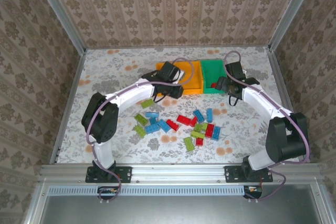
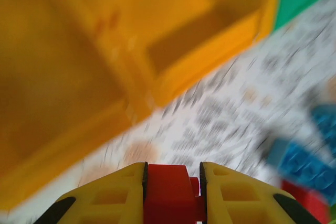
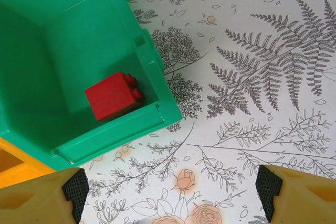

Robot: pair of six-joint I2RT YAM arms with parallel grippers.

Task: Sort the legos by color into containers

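**A:** Left gripper (image 2: 172, 180): jaws closed snug on a red brick (image 2: 164, 199), pinched between the two yellow pads. It hangs above the counter (image 2: 231, 109), just on the near side of the orange bins (image 2: 105, 51). The wrist view is motion-blurred.

**B:** And the right?

**A:** Right gripper (image 3: 171, 194): jaws spread wide, nothing between them. It hovers over bare counter beside the near corner of the green bin (image 3: 58, 30). A second red brick (image 3: 113, 97) lies inside, tucked into that corner.

**B:** So red belongs in green?

**A:** That's my reading, since the only brick I can see binned is red and sits there. The held brick is in front of orange, so I'd expect it needs carrying right to the green bin. Being open, the right gripper looks free for a fresh pick.

**B:** What about the rest?

**A:** The loose legos (image 1: 178, 125), red, blue and lime, lie scattered on the counter between the arms, near of the bins. Several touch or overlap, which could crowd a grasp. Most of the sorting looks undone.
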